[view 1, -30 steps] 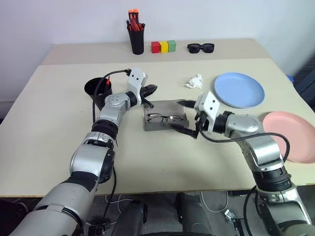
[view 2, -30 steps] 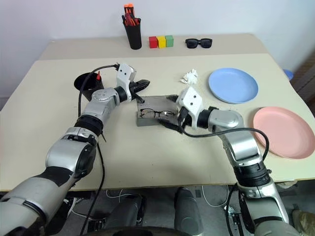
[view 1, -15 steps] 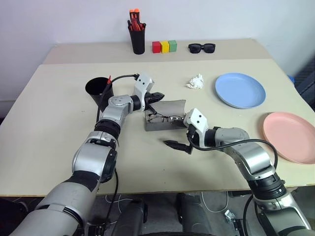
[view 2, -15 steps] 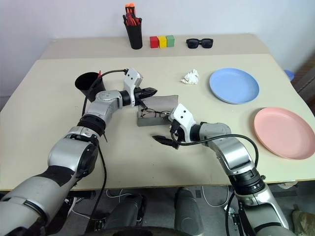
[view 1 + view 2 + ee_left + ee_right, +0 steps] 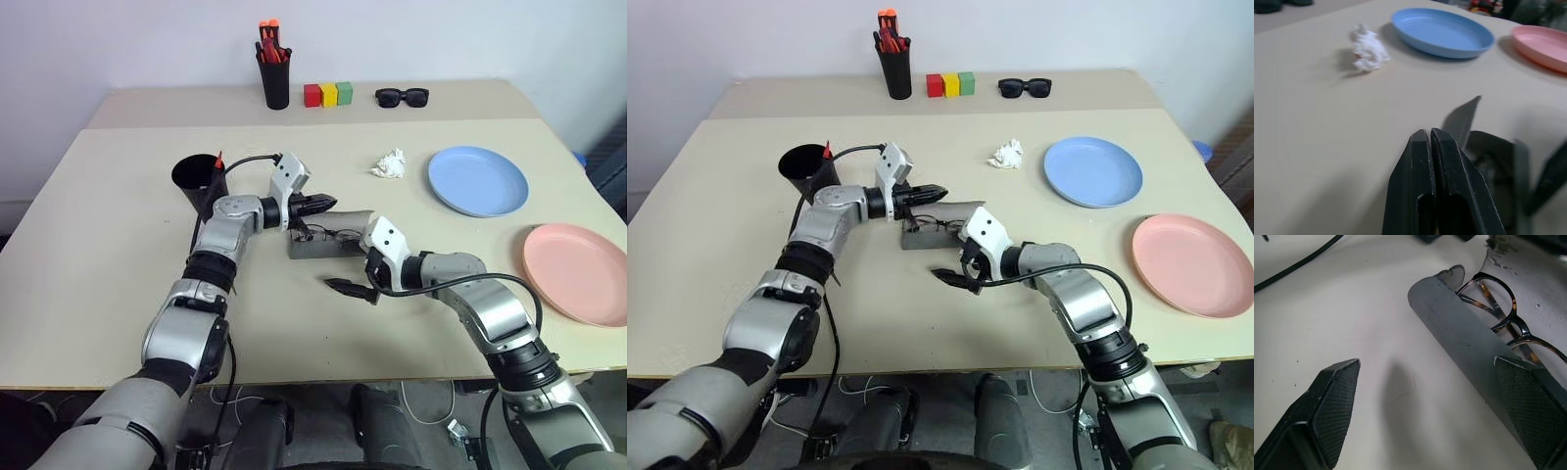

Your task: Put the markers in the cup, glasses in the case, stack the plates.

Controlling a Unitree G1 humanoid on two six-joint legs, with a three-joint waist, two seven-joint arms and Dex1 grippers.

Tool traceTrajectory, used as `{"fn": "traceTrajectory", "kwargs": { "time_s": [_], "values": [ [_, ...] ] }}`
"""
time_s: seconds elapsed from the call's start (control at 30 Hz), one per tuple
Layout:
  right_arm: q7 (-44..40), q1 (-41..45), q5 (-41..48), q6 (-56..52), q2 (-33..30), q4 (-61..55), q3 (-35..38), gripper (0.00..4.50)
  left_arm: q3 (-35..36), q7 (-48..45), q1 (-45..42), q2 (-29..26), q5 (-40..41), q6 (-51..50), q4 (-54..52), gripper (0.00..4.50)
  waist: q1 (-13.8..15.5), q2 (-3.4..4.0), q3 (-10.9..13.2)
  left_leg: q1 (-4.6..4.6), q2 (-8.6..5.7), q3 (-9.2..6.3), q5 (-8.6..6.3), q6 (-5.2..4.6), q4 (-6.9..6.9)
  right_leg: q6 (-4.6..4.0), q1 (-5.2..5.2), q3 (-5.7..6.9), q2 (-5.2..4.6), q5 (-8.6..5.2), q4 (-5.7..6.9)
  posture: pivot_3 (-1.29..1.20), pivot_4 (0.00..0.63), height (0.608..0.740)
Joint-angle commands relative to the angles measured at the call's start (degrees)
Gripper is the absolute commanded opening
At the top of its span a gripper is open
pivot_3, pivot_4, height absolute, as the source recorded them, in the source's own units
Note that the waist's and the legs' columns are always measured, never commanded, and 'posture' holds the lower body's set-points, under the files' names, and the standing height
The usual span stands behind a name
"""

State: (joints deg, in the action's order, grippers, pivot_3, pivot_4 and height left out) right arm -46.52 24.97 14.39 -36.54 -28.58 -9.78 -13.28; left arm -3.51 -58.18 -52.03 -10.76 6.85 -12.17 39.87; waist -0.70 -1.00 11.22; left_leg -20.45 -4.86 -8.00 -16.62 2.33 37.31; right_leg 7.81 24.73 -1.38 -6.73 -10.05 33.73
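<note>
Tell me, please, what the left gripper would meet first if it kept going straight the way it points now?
Probably the raised lid of the grey case: the shut left gripper points at its upper edge, just short of it. Depth is unclear, so it might skim over towards the blue plate.

Glasses (image 5: pixel 1508 320) half hidden behind the case (image 5: pixel 1469 342) wall — frame's far end cut off.

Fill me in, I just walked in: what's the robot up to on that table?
It is packing the glasses into the grey case, which lies open with the glasses inside. The shut left pincer sits at the raised lid; the open right pincer hovers before the case. A red marker stands in the black cup. The blue plate and pink plate lie apart, unstacked.
</note>
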Motion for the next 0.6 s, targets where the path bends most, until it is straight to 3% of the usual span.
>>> {"fn": "traceTrajectory", "kwargs": {
  "time_s": [0.03,0.1,0.2,0.3,0.37,0.6],
  "values": [
    [0.06,0.7,2.48,-0.98,-1.16,-1.63,4.87,4.5,-2.36,-1.45,3.25,-0.58,0.92,-4.22,-8.34,0.06,0.03,0.0,0.0,-0.01,0.0,0.0,0.0,0.0,0.01,0.0,0.0,0.0,0.0,0.0,0.0,0.0,0.15,0.74],
    [-0.65,0.88,5.82,-1.63,-2.33,-2.3,9.84,4.5,-3.06,-1.54,5.27,-1.0,1.4,-6.55,-12.66,0.06,0.04,0.0,0.0,-0.03,-0.01,-0.01,0.0,0.0,0.01,0.0,0.01,0.0,0.0,0.0,0.0,0.0,0.15,0.74],
    [-3.1,1.83,20.18,-9.91,-3.12,-4.82,21.37,4.5,-3.52,-1.17,7.65,-1.38,2.23,-9.45,-17.88,0.06,0.06,0.0,0.01,-0.07,0.0,-0.03,0.0,-0.01,-0.01,-0.01,0.03,0.0,0.0,0.0,-0.03,0.0,0.15,0.74],
    [-7.29,-0.38,28.13,-15.52,-7.94,-7.46,26.52,4.5,-3.67,-0.44,9.15,-1.77,2.79,-10.73,-20.17,0.06,0.13,0.01,0.01,-0.06,0.0,-0.06,-0.01,-0.02,-0.05,-0.01,0.03,0.0,0.0,0.0,-0.06,0.0,0.15,0.74],
    [-7.59,-1.69,26.27,-13.33,-9.84,-7.9,25.3,4.5,-3.61,0.14,9.81,-1.74,3.3,-11.25,-20.9,0.06,0.07,0.0,0.0,-0.05,0.01,-0.05,-0.02,-0.04,-0.07,-0.01,0.02,0.01,0.01,0.0,-0.08,0.0,0.15,0.74],
    [-1.75,0.78,18.0,-5.64,-7.89,-2.04,20.09,4.5,-3.95,-3.19,13.05,-2.53,7.96,-14.44,-26.87,0.06,-0.08,0.03,0.0,-0.01,0.07,0.11,-0.02,-0.04,-0.04,0.0,-0.01,-0.02,0.0,-0.01,-0.1,0.0,0.15,0.74]
  ]
}}
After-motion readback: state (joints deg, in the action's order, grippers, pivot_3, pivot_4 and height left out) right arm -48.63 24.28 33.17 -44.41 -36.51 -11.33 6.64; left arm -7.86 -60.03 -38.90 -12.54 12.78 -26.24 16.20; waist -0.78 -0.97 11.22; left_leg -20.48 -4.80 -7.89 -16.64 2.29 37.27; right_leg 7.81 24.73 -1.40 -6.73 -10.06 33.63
